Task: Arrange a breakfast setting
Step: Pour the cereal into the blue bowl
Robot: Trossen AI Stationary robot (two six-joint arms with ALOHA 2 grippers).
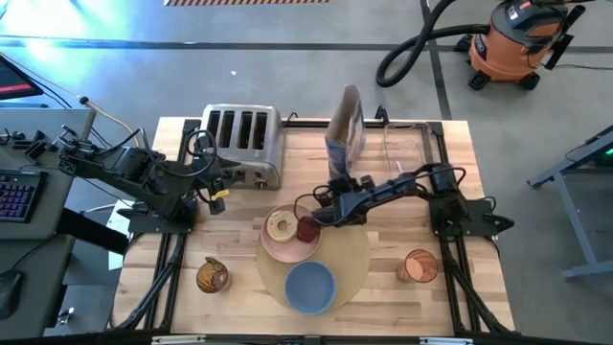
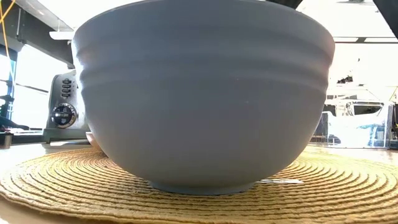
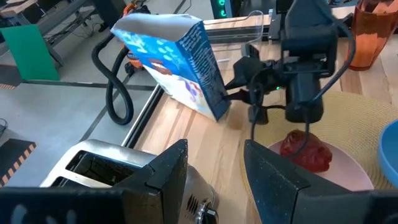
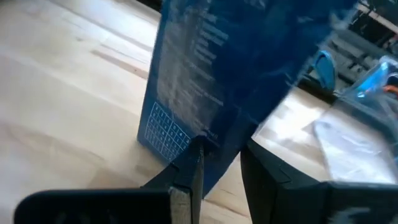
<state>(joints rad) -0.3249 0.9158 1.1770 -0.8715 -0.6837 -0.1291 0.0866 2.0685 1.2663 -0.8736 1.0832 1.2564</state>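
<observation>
Breakfast setting under assembly, with the right end effector [image 1: 335, 188] pinching the lower corner of the blue cereal box [image 1: 346, 127] at the far middle of the table [image 1: 172, 278]. In the right wrist view the two fingers [image 4: 186, 180] close on the box's bottom edge; the box leans, so it appears partly tipped on that corner. The left end effector [image 1: 213, 196] waits released, jaws apart, beside the toaster [image 1: 243, 144] at the far left.

The round placemat [image 1: 352, 257] lies at the near middle. On it sit the pink plate [image 1: 291, 240], carrying the bagel [image 1: 281, 226] and the red fruit [image 1: 306, 229], and, nearer, the blue bowl [image 1: 309, 287], which looks empty from above. No spoon can be made out.

The step in hand is judged to be bringing cereal to the bowl. A corner pinch is a weak hold on a tall box: it should be carried slowly, kept clear of the plate and fruit just beside the right end effector, and tilted only once its mouth is over the bowl. An orange cup [image 1: 420, 265] stands to the right, well apart.
</observation>
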